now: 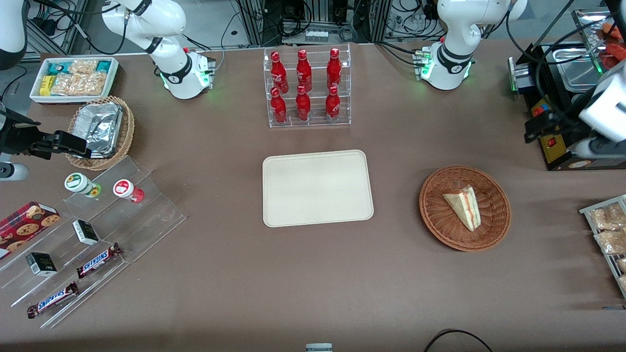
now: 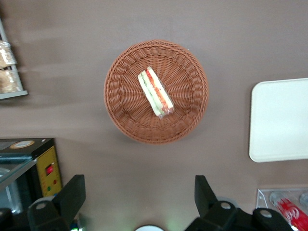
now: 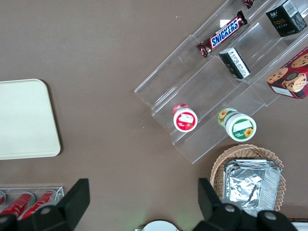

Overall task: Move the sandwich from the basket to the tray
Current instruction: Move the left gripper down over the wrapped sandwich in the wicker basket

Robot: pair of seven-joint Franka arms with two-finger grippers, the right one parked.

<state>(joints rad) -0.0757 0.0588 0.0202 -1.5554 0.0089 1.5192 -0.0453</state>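
The sandwich point(image 1: 463, 206) point(image 2: 155, 91), a pale wedge with red and green filling along its edge, lies in the round reddish-brown basket point(image 1: 440, 220) point(image 2: 187, 72). A cream tray point(image 1: 317, 187) point(image 2: 281, 120) rests flat beside the basket, toward the parked arm's end, with nothing on it. My left gripper point(image 1: 530, 131) point(image 2: 139, 192) hangs high above the table, farther from the front camera than the basket and apart from it. It is open, and only bare table shows between its two dark fingers point(image 2: 72, 192).
A clear rack of red bottles point(image 1: 305, 88) stands farther from the front camera than the tray. A black appliance point(image 1: 557, 98) sits beside my gripper. A rack of snack packets point(image 1: 606, 234) lies at the working arm's end. Stepped shelves with snacks point(image 1: 93, 244) fill the parked arm's end.
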